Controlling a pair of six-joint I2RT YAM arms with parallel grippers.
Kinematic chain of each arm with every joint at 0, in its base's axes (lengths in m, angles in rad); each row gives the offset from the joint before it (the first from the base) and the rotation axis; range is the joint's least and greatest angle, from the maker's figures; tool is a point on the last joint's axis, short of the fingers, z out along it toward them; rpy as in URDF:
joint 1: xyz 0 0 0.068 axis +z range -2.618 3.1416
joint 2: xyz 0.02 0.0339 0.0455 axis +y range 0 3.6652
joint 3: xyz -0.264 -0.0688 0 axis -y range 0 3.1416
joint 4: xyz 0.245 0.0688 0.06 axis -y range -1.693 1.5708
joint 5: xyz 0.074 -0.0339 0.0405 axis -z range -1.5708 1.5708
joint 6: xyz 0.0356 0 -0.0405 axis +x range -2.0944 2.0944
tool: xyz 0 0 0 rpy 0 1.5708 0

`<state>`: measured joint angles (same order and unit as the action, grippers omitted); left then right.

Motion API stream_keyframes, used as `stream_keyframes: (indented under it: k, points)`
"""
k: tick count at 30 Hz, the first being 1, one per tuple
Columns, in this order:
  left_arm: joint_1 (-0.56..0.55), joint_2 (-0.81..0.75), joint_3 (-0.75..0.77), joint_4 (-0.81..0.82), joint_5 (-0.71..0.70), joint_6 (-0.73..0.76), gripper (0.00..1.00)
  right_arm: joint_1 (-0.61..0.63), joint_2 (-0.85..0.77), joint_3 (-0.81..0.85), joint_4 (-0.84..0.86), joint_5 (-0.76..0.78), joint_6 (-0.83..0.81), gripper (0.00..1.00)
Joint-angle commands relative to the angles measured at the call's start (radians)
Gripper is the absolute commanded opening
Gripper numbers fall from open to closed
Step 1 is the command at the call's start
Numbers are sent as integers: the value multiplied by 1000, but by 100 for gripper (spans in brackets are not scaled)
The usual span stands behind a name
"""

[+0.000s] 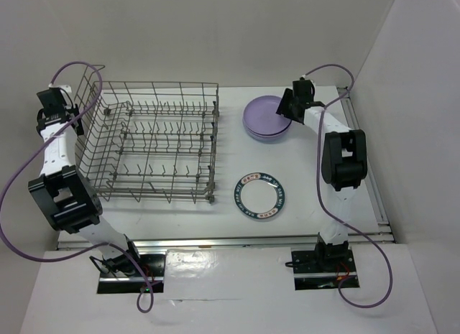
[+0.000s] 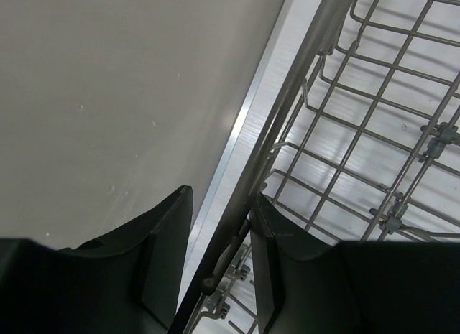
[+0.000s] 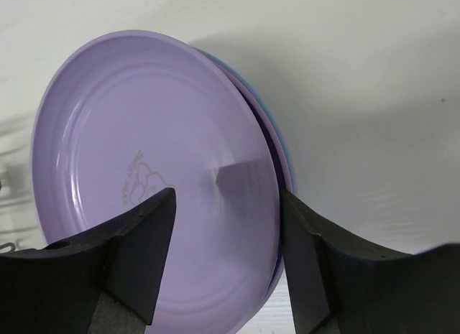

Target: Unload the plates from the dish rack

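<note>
White surface (image 1: pixel 309 205) enclosed by white walls (image 1: pixel 215 32). Rack (image 1: pixel 158 144) set left, rim pinched by left fingers (image 2: pixel 165 255). Lavender plate (image 1: pixel 260 116) stacked back right, right fingers (image 3: pixel 136 248) spread over it. Patterned plate (image 1: pixel 261 193) laid nearer.

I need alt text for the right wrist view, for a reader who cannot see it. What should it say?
A lavender plate lies on top of a stack on a white table, with a blue plate edge showing beneath it. In the foreground, the dark fingers of the right gripper stand open astride the top plate's rim.
</note>
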<state>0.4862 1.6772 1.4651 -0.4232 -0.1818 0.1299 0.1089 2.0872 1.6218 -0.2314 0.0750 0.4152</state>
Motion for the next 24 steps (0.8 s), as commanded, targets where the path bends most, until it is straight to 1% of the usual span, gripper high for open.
stream_keyframes:
  k: [1,4,9,16,17,18,20,21,23,24]
  points:
    - [-6,18,-80,-63,-8,-15,0,2,-36,29,-32,60,-22,67]
    - [-6,18,-89,-54,-8,-15,0,11,-81,20,-43,60,-32,67]
    - [-6,18,-80,-65,-8,-15,0,11,-121,-3,-86,118,-32,67]
    - [-6,18,-80,-65,-8,-15,0,11,-150,49,-157,163,-21,68]
    - [-6,18,-80,-65,-8,-15,0,11,-150,49,-172,195,-21,66]
    - [-6,18,-80,-65,-8,-15,0,11,-150,49,-183,221,-9,63]
    - [-6,18,-80,-65,-8,-15,0,11,-138,49,-216,276,3,54]
    - [-6,18,-80,-65,-8,-15,0,11,-124,67,-235,336,4,47]
    - [-6,9,-89,-65,-8,-15,0,11,-67,136,-295,380,4,38]
    - [-6,9,-89,-65,-8,-15,0,23,-46,165,-318,437,4,25]
